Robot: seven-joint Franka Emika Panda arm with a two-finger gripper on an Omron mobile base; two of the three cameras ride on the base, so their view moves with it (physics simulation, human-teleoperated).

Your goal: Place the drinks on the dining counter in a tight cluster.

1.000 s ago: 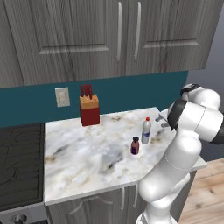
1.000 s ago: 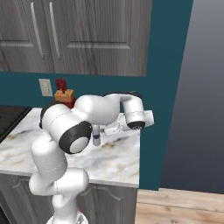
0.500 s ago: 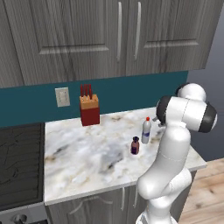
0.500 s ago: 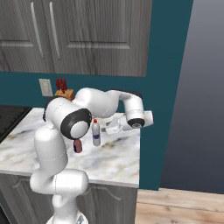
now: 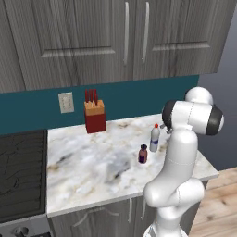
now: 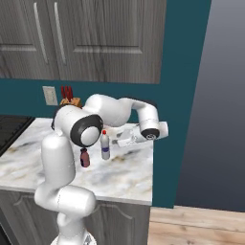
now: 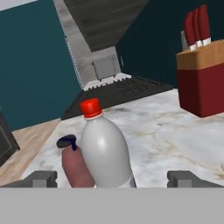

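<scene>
When read from the left in the left base view: black stove top (image 5: 21, 176) at the left edge, butting against a white-grey marbled bench (image 5: 88, 171). On the teal wall behind, a pale wall socket (image 5: 66, 102). Just right of it, at the far edge of the bench, a red knife block (image 5: 95, 118) with red handles standing up. Grey wood-grain cupboards (image 5: 92, 41) overhead.

Further right, near the right end of the bench, two drinks standing upright, close but apart. Short dark-maroon bottle (image 5: 143, 154) nearer and to the left. Clear bottle (image 5: 155, 138) with red cap and blue label farther and to the right. White arm (image 5: 183, 157) rising at the right, in front of the bench's right end and hiding part of it.

Seen from the right base view, arm bent round to the right side of the clear bottle, hand level with it and just beside it. Jaws released, spread wide, grasping nothing.

Along the hand view, clear bottle centred ahead of the gap between the two dark finger tips (image 7: 42, 178), touching neither. Dark-maroon bottle peeking out just behind it on the left. Knife block at the right, stove top beyond.
</scene>
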